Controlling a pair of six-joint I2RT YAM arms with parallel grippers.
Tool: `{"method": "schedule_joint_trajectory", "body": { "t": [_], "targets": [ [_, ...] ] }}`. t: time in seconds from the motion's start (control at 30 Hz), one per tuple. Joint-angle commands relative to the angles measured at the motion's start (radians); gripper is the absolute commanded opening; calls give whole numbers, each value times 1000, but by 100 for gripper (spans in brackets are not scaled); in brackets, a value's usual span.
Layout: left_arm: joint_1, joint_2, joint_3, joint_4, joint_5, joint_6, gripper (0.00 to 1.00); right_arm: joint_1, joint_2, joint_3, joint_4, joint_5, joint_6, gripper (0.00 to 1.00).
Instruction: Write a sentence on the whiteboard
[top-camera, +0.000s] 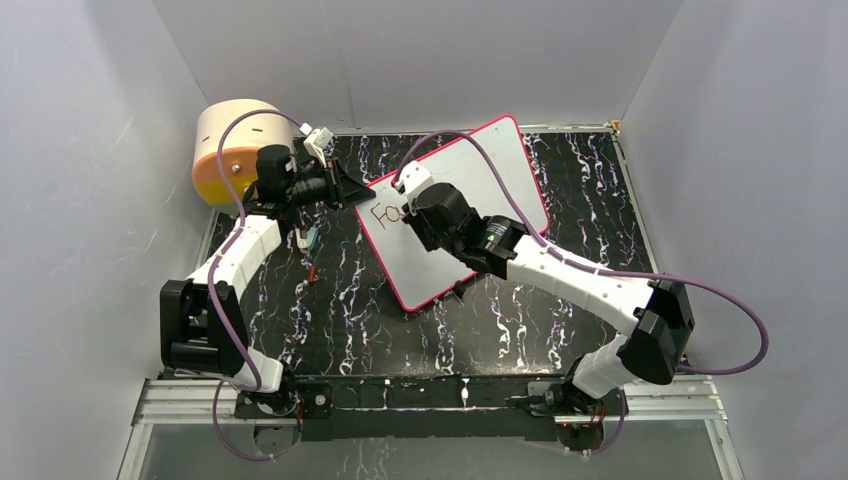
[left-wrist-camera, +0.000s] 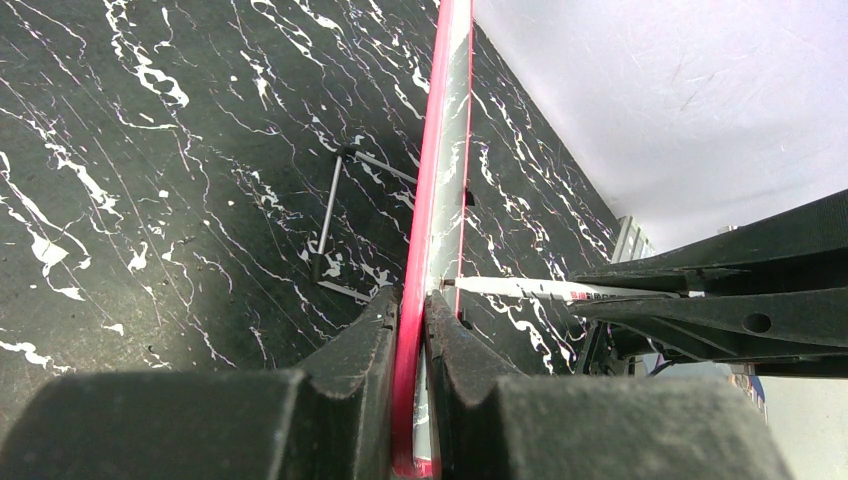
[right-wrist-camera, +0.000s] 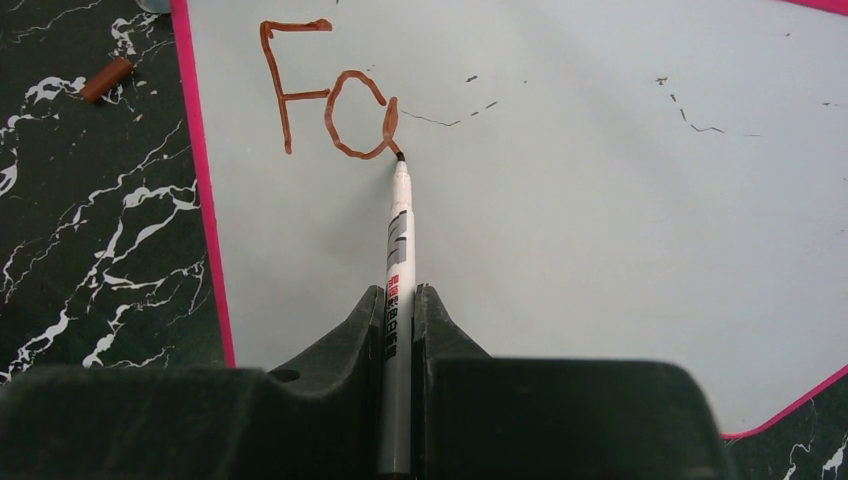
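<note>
while the right arm reaches from its base at 5 o'clock toward 11 o'clock across the black marbled table (top-camera: 480, 330), its forearm lies low over the near half of the whiteboard (top-camera: 425, 270) and the wrist tips down over the board's 9 o'clock side. i see the right gripper (right-wrist-camera: 398, 300) pinched tight on a grey-white marker (right-wrist-camera: 400, 240), the barrel running straight out between the fingers and the tip touching the board at the tail of the second letter. the sentence (right-wrist-camera: 303, 95) so far reads only "fa" in brownish-red, close to the frame. the board sits beyond the table's centre, toward 12 o'clock, its long axis running from 2 to 8 o'clock. my left arm folds up from 7 o'clock, elbow out toward 9, forearm heading to 1 o'clock; the left gripper (left-wrist-camera: 412, 305) is clamped narrow on the pink frame at the board's 10 o'clock corner. a thin metal rod (left-wrist-camera: 328, 215) shows just beside that edge. a tan-and-orange drum (top-camera: 230, 150) stands in the table's 10 o'clock corner, behind the left wrist. a small brown cap (right-wrist-camera: 106, 79) lies on the table, apart from the frame. from above, the right wrist hides the marker tip.
</note>
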Motion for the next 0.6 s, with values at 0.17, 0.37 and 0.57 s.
{"method": "schedule_joint_trajectory", "body": {
  "t": [0.17,0.37,0.57],
  "targets": [
    [-18,12,10,-82,-44,40,0,-14,-39,-21,25,33,6,0],
    [-18,11,10,-82,-44,40,0,-16,-68,-27,71,14,7,0],
    [-18,12,11,-82,-43,40,0,-19,-84,-29,131,2,5,0]
  ]
}}
